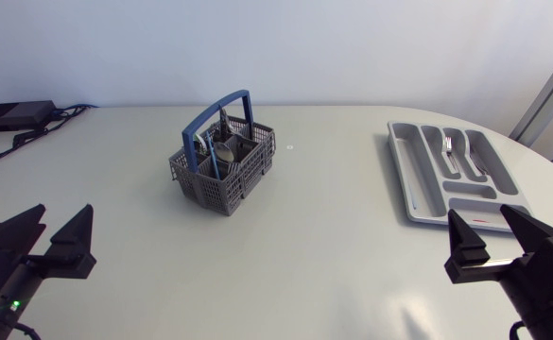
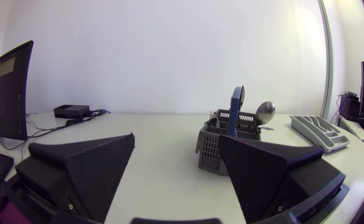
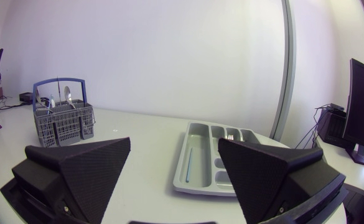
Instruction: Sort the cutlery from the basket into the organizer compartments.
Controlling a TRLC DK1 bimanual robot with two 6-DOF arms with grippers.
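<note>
You see the basket (image 1: 221,189) in the middle of the surface (image 1: 333,236) with cutlery (image 1: 225,149) still to sort, a few pieces (image 1: 451,151) already in the organizer (image 1: 411,168), and both jaws spread, empty.

Spread wide and pointing forward: left end effector (image 1: 60,225), right end effector (image 1: 481,225).

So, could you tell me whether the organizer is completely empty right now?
No, the head view shows a fork lying in one of the middle compartments of the organizer.
</note>
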